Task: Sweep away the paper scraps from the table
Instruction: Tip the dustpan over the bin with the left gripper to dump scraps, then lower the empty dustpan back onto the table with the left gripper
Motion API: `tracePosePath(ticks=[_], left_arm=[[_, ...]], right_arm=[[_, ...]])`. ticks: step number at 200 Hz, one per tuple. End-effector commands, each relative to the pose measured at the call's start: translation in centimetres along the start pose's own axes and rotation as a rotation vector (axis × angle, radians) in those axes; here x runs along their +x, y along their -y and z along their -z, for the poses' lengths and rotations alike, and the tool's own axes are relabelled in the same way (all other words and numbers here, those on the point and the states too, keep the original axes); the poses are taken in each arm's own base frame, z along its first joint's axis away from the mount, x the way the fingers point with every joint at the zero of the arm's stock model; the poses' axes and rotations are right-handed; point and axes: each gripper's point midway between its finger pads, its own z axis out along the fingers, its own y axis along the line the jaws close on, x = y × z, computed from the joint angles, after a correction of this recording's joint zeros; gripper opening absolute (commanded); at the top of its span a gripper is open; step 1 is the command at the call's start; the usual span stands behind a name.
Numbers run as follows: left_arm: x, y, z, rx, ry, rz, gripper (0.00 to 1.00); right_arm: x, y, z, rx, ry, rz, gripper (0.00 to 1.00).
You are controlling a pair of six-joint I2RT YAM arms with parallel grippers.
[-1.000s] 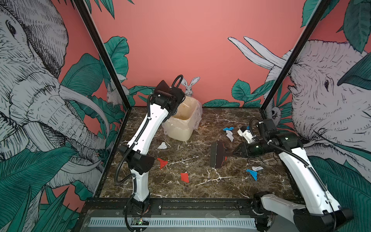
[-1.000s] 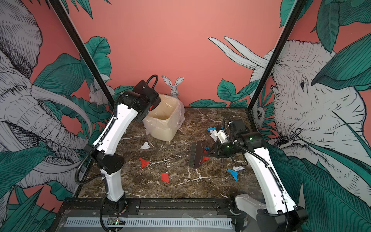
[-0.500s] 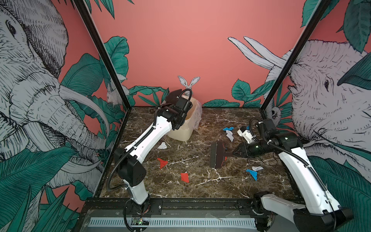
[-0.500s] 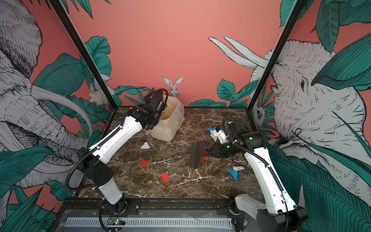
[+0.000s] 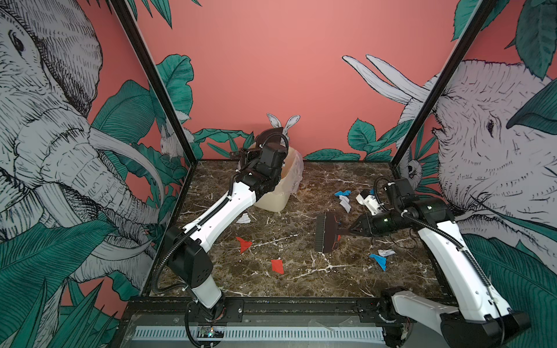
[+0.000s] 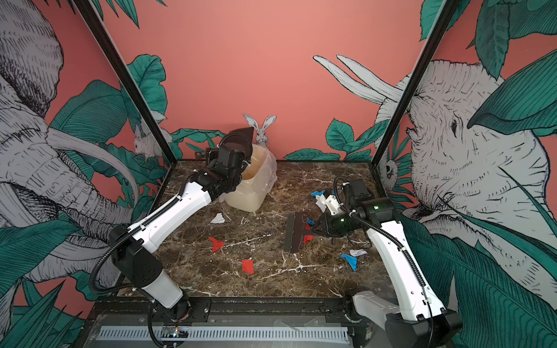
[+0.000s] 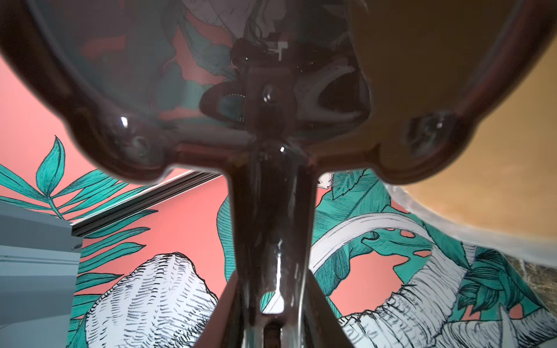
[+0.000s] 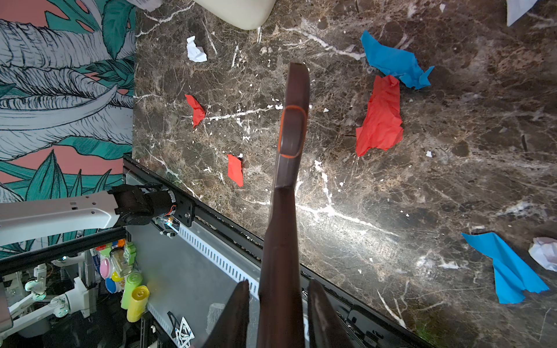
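No text, brand or number can be read in any view. In the right wrist view, labels are seen on a small jar (image 8: 120,261) and on some bottles (image 8: 136,301), but they are too blurred to be read.

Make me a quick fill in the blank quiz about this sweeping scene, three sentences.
1. The right gripper is shut on the handle of the ___.
2. The left gripper holds the dustpan up by the cream ___ at the back of the table.
3. Left of that tool in both top views lie one white scrap and two paper scraps coloured ___.
Missing words: brush; bin; red.
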Motion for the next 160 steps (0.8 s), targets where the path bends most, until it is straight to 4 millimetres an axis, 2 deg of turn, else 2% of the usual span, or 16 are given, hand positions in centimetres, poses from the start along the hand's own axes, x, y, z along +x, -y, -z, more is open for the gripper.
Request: tracePosePath(ticks=[1,29,65,69,89,125,144,160], left_arm=[[2.7,-2.6,1.0,-0.047,-0.019,0.081,0.00],[3.7,-4.6,1.7,-0.067,-0.001,0.201,0.00],[5.0,-7.3,4.0,-0.061,0.044,0.402,0.00],[4.4,-7.5,5.1,-0.061,0.074,0.413,0.00],[3.3,-7.7,7.4,-0.044,0.132,0.472,0.00],[0.2,-6.3,11.8,0.039,0.252,0.510,0.00],[-1.0,-4.1,13.4,0.156,0.303,0.533,0.00],[-2.5,-1.4,14.7,0.302,0.351,0.553,0.00]], right_arm=[[-0.1,-0.4,0.3,-0.008,0.008,0.014,0.00],[-0.4,-0.2,0.6,0.013,0.020,0.027,0.00],[-1.0,0.9,1.3,0.106,0.029,0.066,0.00],[-1.0,1.0,1.4,0.116,0.031,0.069,0.00],[-1.1,2.2,2.1,0.201,0.034,0.092,0.00],[-0.5,5.9,3.7,0.437,0.012,0.127,0.00],[-0.4,7.8,4.7,0.554,0.004,0.134,0.00],[-0.3,9.1,5.7,0.633,0.000,0.125,0.00]])
